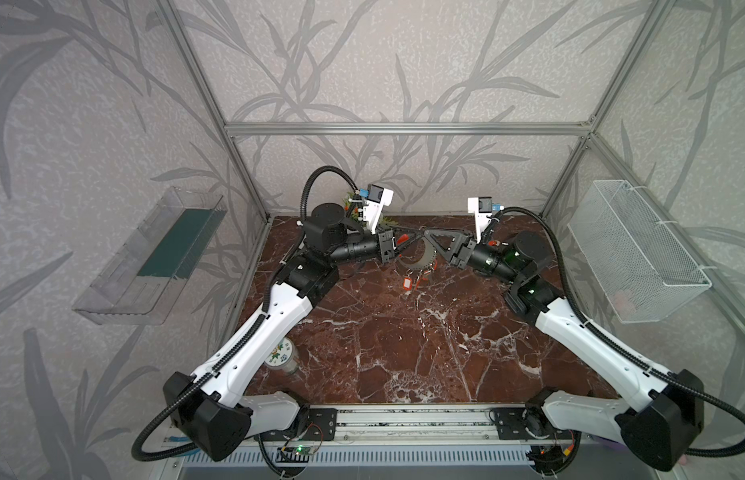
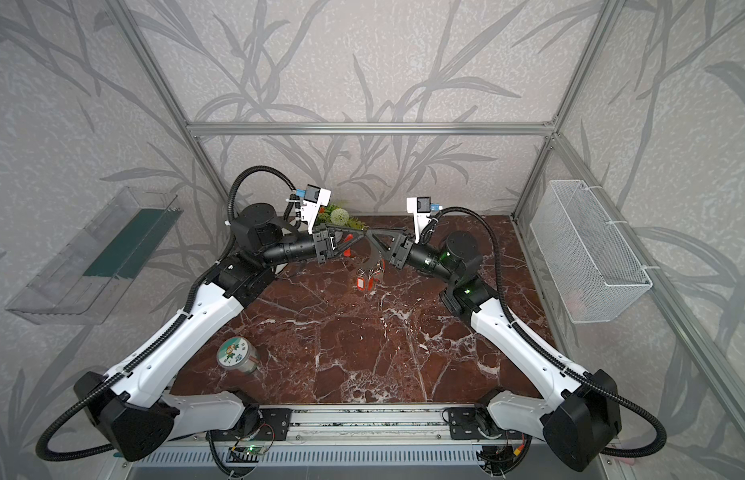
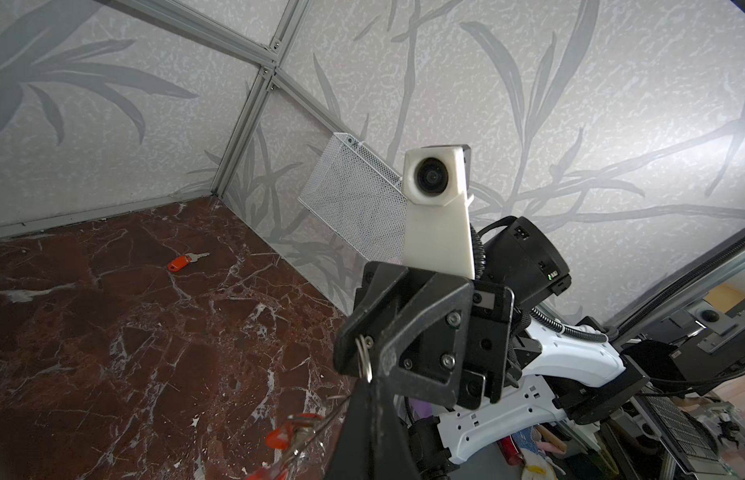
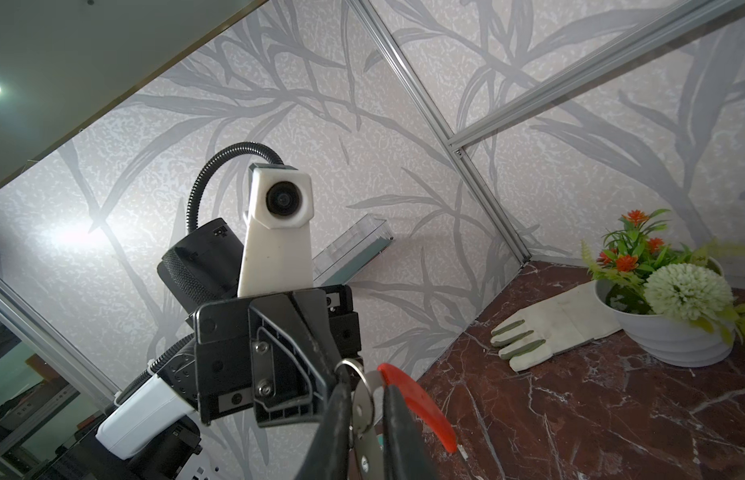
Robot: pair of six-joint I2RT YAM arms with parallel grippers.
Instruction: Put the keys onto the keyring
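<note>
Threading step: left gripper [image 1: 416,235] clamps the keyring [image 4: 425,409], right gripper [image 3: 362,353] is still closing around it — we advise fine alignment next.

Both top views look steeply down; the wrist cameras [image 3: 435,176] face each other, close.

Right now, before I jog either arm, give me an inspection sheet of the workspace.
Surface: dark red marble table, white veins.
Job's things: keyring in the air between the grippers, tagged keys hanging from it; one loose key lies on the table.
Clutter: lidded jar front left; glove and flower pot at the back.
Grippers: left gripper shut on the keyring; right gripper has its fingers either side of the silver keyring, grip unclear.
Cables: black hoses loop off both arms, none seen touching the keys.
Surroundings: clear bin on left wall, mesh basket on right wall.
</note>
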